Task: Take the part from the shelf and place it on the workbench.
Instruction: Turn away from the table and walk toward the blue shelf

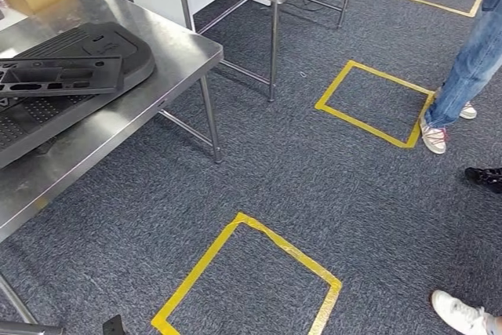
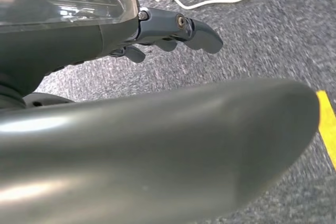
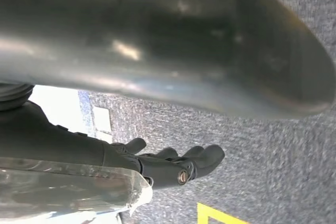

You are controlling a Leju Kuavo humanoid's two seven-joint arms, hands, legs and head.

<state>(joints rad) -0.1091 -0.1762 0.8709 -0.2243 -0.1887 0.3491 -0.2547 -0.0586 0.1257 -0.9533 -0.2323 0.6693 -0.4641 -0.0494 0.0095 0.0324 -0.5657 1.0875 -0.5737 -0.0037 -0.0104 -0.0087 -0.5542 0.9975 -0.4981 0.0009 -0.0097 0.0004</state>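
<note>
We count two black parts stacked on the tabletop, cut off at its far side. Left hand and right hand hang empty, fingers apart.

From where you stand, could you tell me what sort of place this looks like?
Probably a workshop or robot test area: steel workbenches carrying black moulded parts, and yellow tape squares marking spots on the grey carpet.

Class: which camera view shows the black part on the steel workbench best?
The head view: the black part lies flat on the workbench, near its corner. Both wrist views look at carpet past the left hand and right hand.
</note>
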